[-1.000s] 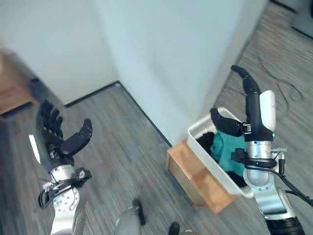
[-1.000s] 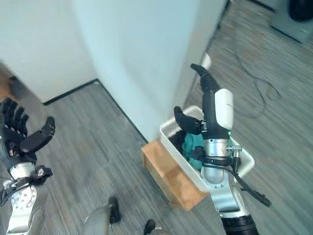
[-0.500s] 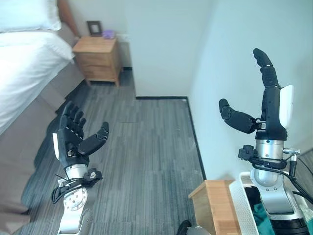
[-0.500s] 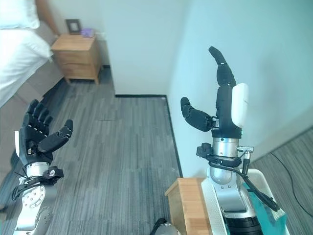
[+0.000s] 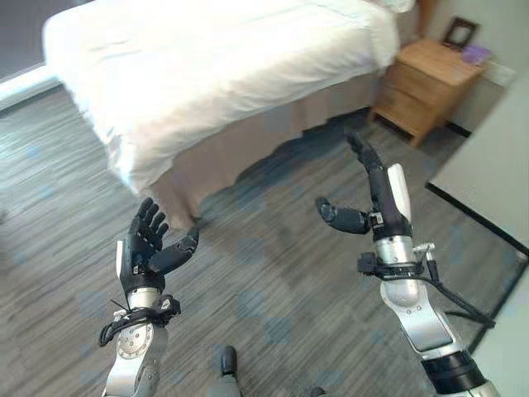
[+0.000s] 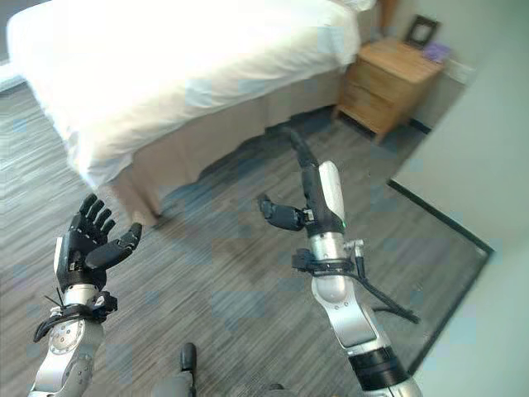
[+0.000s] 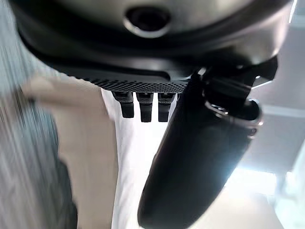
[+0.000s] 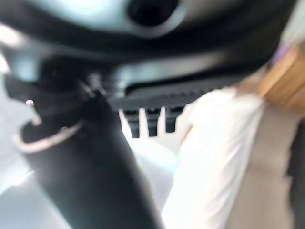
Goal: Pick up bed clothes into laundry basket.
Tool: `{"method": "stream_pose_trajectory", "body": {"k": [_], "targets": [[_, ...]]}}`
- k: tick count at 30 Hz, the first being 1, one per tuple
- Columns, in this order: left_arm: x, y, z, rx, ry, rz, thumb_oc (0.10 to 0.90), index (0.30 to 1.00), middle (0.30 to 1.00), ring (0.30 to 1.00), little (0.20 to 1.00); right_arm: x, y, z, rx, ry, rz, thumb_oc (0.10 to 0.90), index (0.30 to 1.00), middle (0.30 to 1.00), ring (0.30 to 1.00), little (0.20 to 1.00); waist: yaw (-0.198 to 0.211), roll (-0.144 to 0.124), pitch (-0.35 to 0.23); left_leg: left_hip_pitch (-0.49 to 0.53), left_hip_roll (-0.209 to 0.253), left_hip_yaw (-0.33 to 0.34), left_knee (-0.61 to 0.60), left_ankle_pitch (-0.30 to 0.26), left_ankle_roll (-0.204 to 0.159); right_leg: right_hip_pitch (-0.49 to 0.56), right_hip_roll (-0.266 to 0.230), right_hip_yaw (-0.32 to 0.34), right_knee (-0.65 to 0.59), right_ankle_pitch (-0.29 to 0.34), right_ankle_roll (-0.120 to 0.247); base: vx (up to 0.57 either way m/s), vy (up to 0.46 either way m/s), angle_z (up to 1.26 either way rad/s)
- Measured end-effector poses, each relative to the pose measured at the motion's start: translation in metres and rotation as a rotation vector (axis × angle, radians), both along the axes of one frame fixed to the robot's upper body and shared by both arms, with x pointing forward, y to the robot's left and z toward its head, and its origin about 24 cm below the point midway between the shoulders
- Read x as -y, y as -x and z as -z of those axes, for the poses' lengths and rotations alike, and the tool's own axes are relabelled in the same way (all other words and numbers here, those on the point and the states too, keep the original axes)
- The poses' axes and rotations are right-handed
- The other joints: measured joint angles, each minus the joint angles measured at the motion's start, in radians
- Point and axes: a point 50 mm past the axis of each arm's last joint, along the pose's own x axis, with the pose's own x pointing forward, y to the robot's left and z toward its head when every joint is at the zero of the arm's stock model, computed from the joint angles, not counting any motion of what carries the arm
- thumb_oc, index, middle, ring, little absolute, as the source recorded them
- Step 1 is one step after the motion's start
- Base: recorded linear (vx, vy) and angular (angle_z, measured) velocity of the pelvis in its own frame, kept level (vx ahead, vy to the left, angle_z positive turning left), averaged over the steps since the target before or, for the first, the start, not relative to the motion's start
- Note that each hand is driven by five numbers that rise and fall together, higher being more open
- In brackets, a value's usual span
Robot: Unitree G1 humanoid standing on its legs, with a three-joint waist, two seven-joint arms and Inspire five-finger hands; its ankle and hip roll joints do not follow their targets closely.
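Here the left hand (image 5: 147, 248) is raised over the grey plank floor (image 5: 58, 248), fingers spread wide, holding nothing. The right hand (image 5: 376, 207) stands upright, fingers straight, thumb out, empty. Beyond both, white bedding (image 5: 215, 66) covers the bed.

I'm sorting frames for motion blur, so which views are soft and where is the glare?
Right wrist view: right hand and bed smeared. Left wrist view: floor streaked, left hand sharp, bright glare behind it. Eye views: white bedding washed out, wooden nightstand slightly soft.
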Motion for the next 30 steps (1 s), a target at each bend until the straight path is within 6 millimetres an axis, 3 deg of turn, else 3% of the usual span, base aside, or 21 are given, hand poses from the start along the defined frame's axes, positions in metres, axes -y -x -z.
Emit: {"method": "stream_pose_trajectory", "body": {"k": [2,3,4,5,6,7,8,9,10,11,13,14,15,16,17,18,19,20,22,25,30], "targets": [[0.003,0.003,0.005,-0.022,0.009,0.004,0.8,0.9,0.9,0.9,0.9,0.0,0.0,0.004,-0.022,0.001,-0.014,0.8,0.9,0.9,0.9,0.9,0.0,0.007,0.004,-0.033,-0.044,0.077,0.002,0.03,0.033,0.038,-0.001,-0.104,-0.002,0.0,0.0,-0.25,0.008,1.41],[0.004,0.002,0.005,-0.022,0.011,0.008,0.8,0.9,0.9,0.9,0.9,0.0,0.0,0.006,-0.038,-0.009,-0.019,0.8,0.9,0.9,0.9,0.9,-0.012,0.009,0.009,-0.034,-0.027,0.214,-0.01,-0.029,0.12,0.044,-0.008,-0.151,0.016,-0.005,-0.005,-0.18,-0.015,1.39],[0.004,0.001,0.005,-0.022,0.011,0.01,0.8,0.9,0.9,0.9,0.9,0.001,0.0,0.008,-0.048,-0.017,-0.021,0.8,0.9,0.9,0.9,0.9,-0.015,0.003,0.019,-0.026,-0.025,0.288,-0.01,-0.076,0.175,0.04,-0.015,-0.165,0.042,-0.009,-0.013,-0.11,-0.036,1.39],[0.007,-0.002,0.005,-0.03,0.018,0.022,0.8,0.9,0.9,0.9,0.9,0.003,-0.001,0.012,-0.081,-0.041,-0.025,0.8,0.9,0.9,0.9,0.9,-0.04,0.011,0.037,-0.003,-0.004,0.45,-0.002,-0.207,0.263,-0.02,-0.048,-0.206,0.191,-0.021,-0.024,-0.1,-0.036,1.2],[0.008,-0.002,0.004,-0.024,0.014,0.032,0.8,0.9,0.9,0.9,0.9,0.005,-0.003,0.012,-0.105,-0.071,-0.04,0.8,0.9,0.9,0.9,0.9,-0.051,0.046,0.051,0.006,0.033,0.52,0.001,-0.237,0.276,-0.091,-0.049,-0.223,0.314,-0.114,-0.028,-0.07,-0.017,1.15],[0.005,-0.004,-0.002,-0.006,-0.002,0.032,0.8,0.9,0.9,0.9,0.9,0.007,-0.004,0.011,-0.121,-0.104,-0.064,0.8,0.9,0.9,0.9,0.9,-0.045,0.073,0.063,-0.001,0.072,0.519,0.031,-0.162,0.234,-0.148,-0.021,-0.22,0.332,-0.148,-0.067,0.1,0.027,0.78],[-0.002,-0.007,-0.008,0.012,-0.035,0.027,0.8,0.9,0.9,0.9,0.9,0.008,-0.003,0.015,-0.154,-0.159,-0.079,0.8,0.9,0.9,0.9,0.9,-0.046,0.051,0.06,-0.018,0.075,0.522,0.057,-0.09,0.013,-0.175,-0.008,-0.197,0.315,-0.094,-0.076,0.12,0.041,1.04],[-0.002,-0.011,-0.007,0.007,-0.04,0.036,0.8,0.9,0.9,0.9,0.9,0.013,0.0,0.023,-0.183,-0.197,-0.067,0.8,0.9,0.9,0.9,0.9,-0.072,0.031,0.048,-0.001,0.078,0.559,0.052,-0.1,0.0,-0.148,-0.043,-0.254,0.295,-0.103,-0.057,0.24,0.105,1.52],[-0.001,-0.018,-0.01,0.012,-0.051,0.056,0.8,0.9,0.9,0.9,0.9,0.02,0.004,0.035,-0.248,-0.279,-0.044,0.8,0.9,0.9,0.9,0.9,-0.083,-0.033,0.022,-0.01,0.089,0.612,0.169,-0.152,0.025,-0.123,-0.079,-0.324,0.26,-0.093,-0.046,0.15,0.127,1.42],[-0.001,-0.017,-0.01,0.004,-0.076,0.068,0.8,0.9,0.9,0.9,0.9,0.026,0.006,0.039,-0.285,-0.308,-0.045,0.8,0.9,0.9,0.9,0.9,-0.064,-0.052,0.002,-0.002,0.098,0.59,0.238,-0.16,0.03,-0.088,-0.075,-0.341,0.202,-0.068,-0.034,0.2,0.16,0.96],[0.01,-0.02,-0.006,-0.025,-0.127,0.126,0.8,0.9,0.9,0.9,0.9,0.049,0.01,0.041,-0.299,-0.332,0.01,0.8,0.9,0.9,0.9,0.9,-0.076,-0.035,0.001,0.066,0.075,0.515,0.194,-0.127,0.036,-0.024,-0.062,-0.396,0.18,-0.052,-0.015,0.09,0.128,1.03],[0.023,-0.024,-0.003,-0.045,-0.133,0.172,0.8,0.9,0.9,0.9,0.9,0.065,0.013,0.05,-0.327,-0.363,0.075,0.8,0.9,0.9,0.9,0.9,-0.084,0.0,0.02,0.108,0.077,0.466,0.139,-0.112,0.061,-0.046,-0.076,-0.422,0.352,-0.052,-0.014,0.04,0.112,1.64],[0.033,-0.025,0.0,-0.053,-0.133,0.204,0.8,0.9,0.9,0.9,0.9,0.075,0.019,0.061,-0.368,-0.373,0.121,0.8,0.9,0.9,0.9,0.9,-0.101,0.041,0.023,0.141,0.104,0.434,0.075,-0.076,0.084,-0.18,-0.124,-0.384,0.652,-0.063,-0.035,0.05,0.079,1.34],[0.037,-0.026,-0.002,-0.04,-0.135,0.206,0.8,0.9,0.9,0.9,0.9,0.077,0.021,0.062,-0.375,-0.37,0.123,0.8,0.9,0.9,0.9,0.9,-0.11,0.046,0.016,0.135,0.117,0.424,0.059,-0.07,0.091,-0.243,-0.114,-0.331,0.665,-0.092,-0.017,0.1,0.07,1.27],[0.037,-0.032,-0.009,-0.006,-0.154,0.202,0.8,0.9,0.9,0.9,0.9,0.076,0.022,0.061,-0.361,-0.372,0.116,0.8,0.9,0.9,0.9,0.9,-0.128,0.041,0.012,0.119,0.118,0.406,0.037,-0.056,0.09,-0.325,-0.093,-0.201,0.497,-0.094,0.005,0.04,0.042,1.13],[0.035,-0.037,-0.013,0.005,-0.166,0.198,0.8,0.9,0.9,0.9,0.9,0.073,0.022,0.061,-0.355,-0.391,0.11,0.8,0.9,0.9,0.9,0.9,-0.138,0.021,0.011,0.118,0.11,0.373,0.014,-0.047,0.073,-0.353,-0.102,-0.106,0.326,-0.026,-0.006,0.03,-0.063,1.19],[0.03,-0.039,-0.017,0.006,-0.199,0.202,0.8,0.9,0.9,0.9,0.9,0.07,0.023,0.067,-0.369,-0.417,0.113,0.8,0.9,0.9,0.9,0.9,-0.139,-0.021,0.008,0.132,0.089,0.351,0.006,-0.049,0.038,-0.349,-0.129,-0.11,0.18,0.188,0.017,0.01,-0.137,0.77],[0.031,-0.036,-0.011,-0.021,-0.197,0.203,0.8,0.9,0.9,0.9,0.9,0.07,0.023,0.074,-0.396,-0.433,0.127,0.8,0.9,0.9,0.9,0.9,-0.128,-0.003,0.006,0.145,0.136,0.341,0.005,-0.042,0.012,-0.3,-0.081,-0.134,0.146,0.189,-0.003,0.03,-0.135,0.3],[0.029,-0.03,-0.004,-0.05,-0.209,0.201,0.8,0.9,0.9,0.9,0.9,0.069,0.023,0.079,-0.409,-0.45,0.14,0.8,0.9,0.9,0.9,0.9,-0.106,-0.008,0.005,0.163,0.169,0.358,0.015,-0.047,-0.011,-0.249,-0.048,-0.144,0.111,0.183,-0.02,0.05,-0.06,-0.01],[0.029,-0.025,0.003,-0.075,-0.2,0.204,0.8,0.9,0.9,0.9,0.9,0.075,0.019,0.071,-0.377,-0.44,0.154,0.8,0.9,0.9,0.9,0.9,-0.112,-0.009,0.002,0.192,0.15,0.405,-0.001,-0.038,-0.034,-0.202,-0.03,-0.162,0.078,0.18,-0.024,0.09,-0.016,0.03],[0.023,-0.017,0.011,-0.119,-0.2,0.18,0.8,0.9,0.9,0.9,0.9,0.074,0.025,0.081,-0.408,-0.456,0.173,0.8,0.9,0.9,0.9,0.9,-0.1,-0.091,-0.048,0.208,0.139,0.388,0.077,-0.077,-0.086,-0.117,-0.049,-0.185,0.019,0.181,-0.025,0.05,-0.007,0.09]]}}
